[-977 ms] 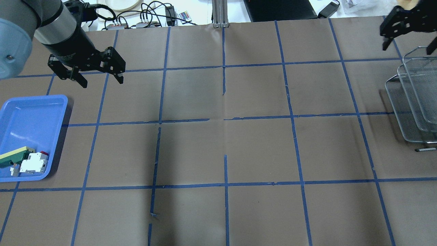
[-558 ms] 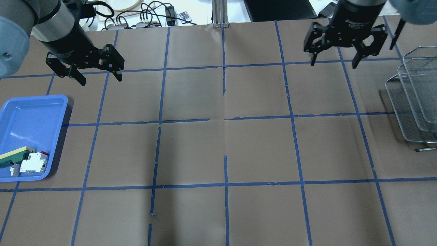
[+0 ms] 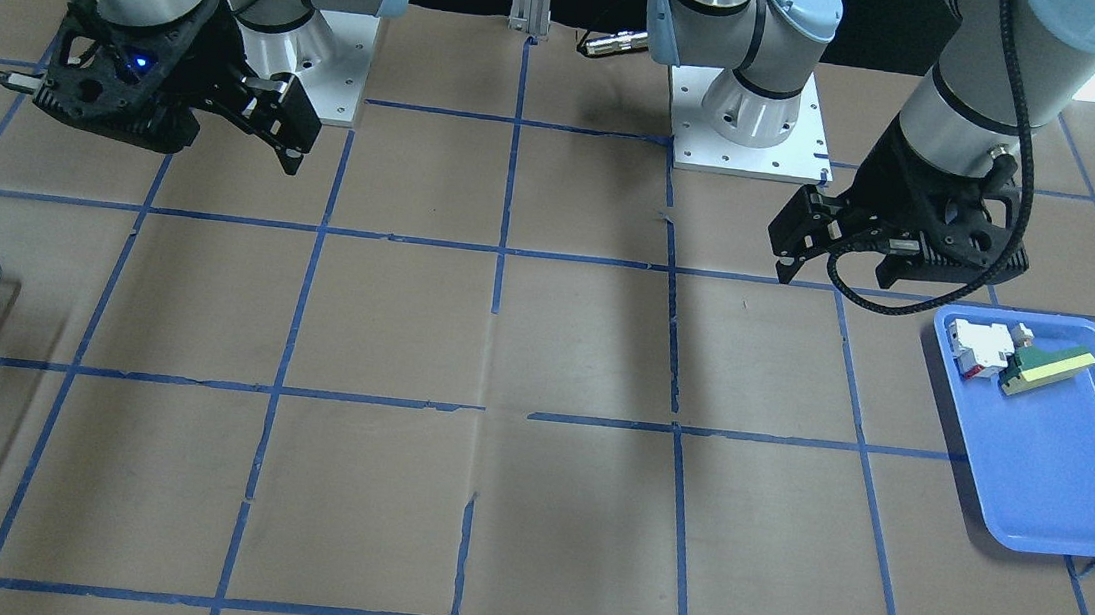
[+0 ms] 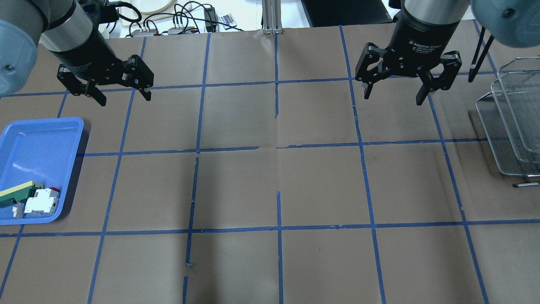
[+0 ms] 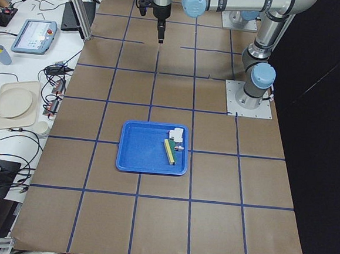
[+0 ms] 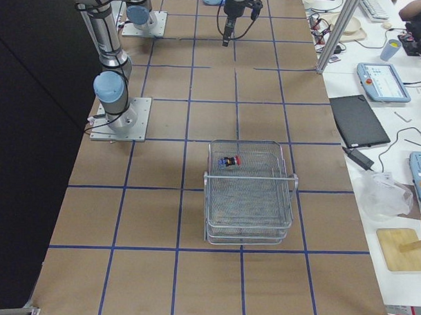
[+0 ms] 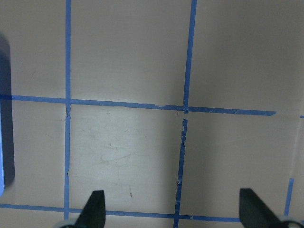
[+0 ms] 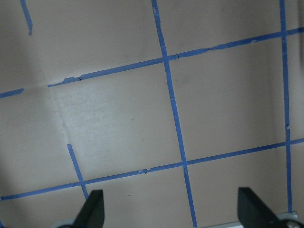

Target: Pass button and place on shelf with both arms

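The button, with its red cap, lies in the top tier of the wire-mesh shelf, near the corner on the robot's side. It shows only in the exterior right view. The shelf is cut off at the right edge of the overhead view. My right gripper is open and empty, above the table to the left of the shelf. My left gripper is open and empty, above the table beyond the blue tray. Both wrist views show bare table between the open fingertips.
A blue tray at the left holds a white-and-red switch block and a green-and-yellow wedge. Cables and devices lie beyond the table's far edge. Brown paper with blue tape lines covers the table.
My right gripper has swung from the far right corner by the shelf leftward and nearer over the table. My left gripper has hardly moved.
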Available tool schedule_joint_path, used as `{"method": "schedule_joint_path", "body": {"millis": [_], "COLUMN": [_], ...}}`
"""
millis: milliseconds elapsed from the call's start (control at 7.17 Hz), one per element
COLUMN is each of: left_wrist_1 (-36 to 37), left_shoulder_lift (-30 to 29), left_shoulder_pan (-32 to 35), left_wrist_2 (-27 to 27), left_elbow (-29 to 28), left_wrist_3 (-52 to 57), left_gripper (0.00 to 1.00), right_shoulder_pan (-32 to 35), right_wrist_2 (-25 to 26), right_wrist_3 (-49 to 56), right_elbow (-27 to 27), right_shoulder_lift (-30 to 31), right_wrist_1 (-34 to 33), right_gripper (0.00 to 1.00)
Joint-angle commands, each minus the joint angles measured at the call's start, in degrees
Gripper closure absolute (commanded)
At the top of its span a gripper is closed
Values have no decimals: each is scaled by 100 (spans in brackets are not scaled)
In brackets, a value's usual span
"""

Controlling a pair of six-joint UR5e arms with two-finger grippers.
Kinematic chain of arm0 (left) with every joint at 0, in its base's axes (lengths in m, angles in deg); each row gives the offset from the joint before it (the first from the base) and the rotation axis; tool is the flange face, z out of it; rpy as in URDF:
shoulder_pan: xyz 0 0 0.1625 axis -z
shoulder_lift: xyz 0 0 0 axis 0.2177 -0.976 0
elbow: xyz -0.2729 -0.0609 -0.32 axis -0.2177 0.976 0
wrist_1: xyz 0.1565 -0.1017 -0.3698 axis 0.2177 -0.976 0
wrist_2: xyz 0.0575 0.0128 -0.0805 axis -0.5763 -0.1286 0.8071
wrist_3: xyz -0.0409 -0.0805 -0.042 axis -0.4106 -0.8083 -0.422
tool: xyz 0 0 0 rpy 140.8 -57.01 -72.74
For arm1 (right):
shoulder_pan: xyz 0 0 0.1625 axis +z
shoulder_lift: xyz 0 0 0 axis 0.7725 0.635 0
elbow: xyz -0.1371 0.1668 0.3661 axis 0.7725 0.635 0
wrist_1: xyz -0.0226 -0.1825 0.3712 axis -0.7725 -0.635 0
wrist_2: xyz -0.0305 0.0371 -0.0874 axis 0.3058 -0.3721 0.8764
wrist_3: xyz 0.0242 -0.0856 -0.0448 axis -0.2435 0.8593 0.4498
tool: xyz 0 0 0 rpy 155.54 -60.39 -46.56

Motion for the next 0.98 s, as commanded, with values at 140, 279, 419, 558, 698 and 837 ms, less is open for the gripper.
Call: {"method": "schedule_joint_path", "body": {"millis": [140,279,419,558,698,837], "left_wrist_1": [0,9,9,9,9,9], "left_shoulder_lift": [-1,-1,-1,8,-10,-10], "left_shoulder_pan": [0,0,0,0,0,0], "left_wrist_2": [-9,-9,0,0,0,9], "left_elbow": [19,19,-16,-25,-25,-33], "left_wrist_3": [56,65,74,74,74,74], "left_gripper": [0,0,0,0,0,0], "right_shoulder_pan": [-85,-84,-84,-84,-84,-84], "right_wrist_2": [12,-6,-23,-23,-6,3], "right_wrist_3": [-1,-1,-1,17,43,43], "right_elbow": [-376,-561,-624,-615,-615,-607], "right_shoulder_lift": [376,569,666,667,667,667], "right_wrist_1": [-41,-50,-50,-94,-242,-244], "right_gripper": [0,0,0,0,0,0]}}
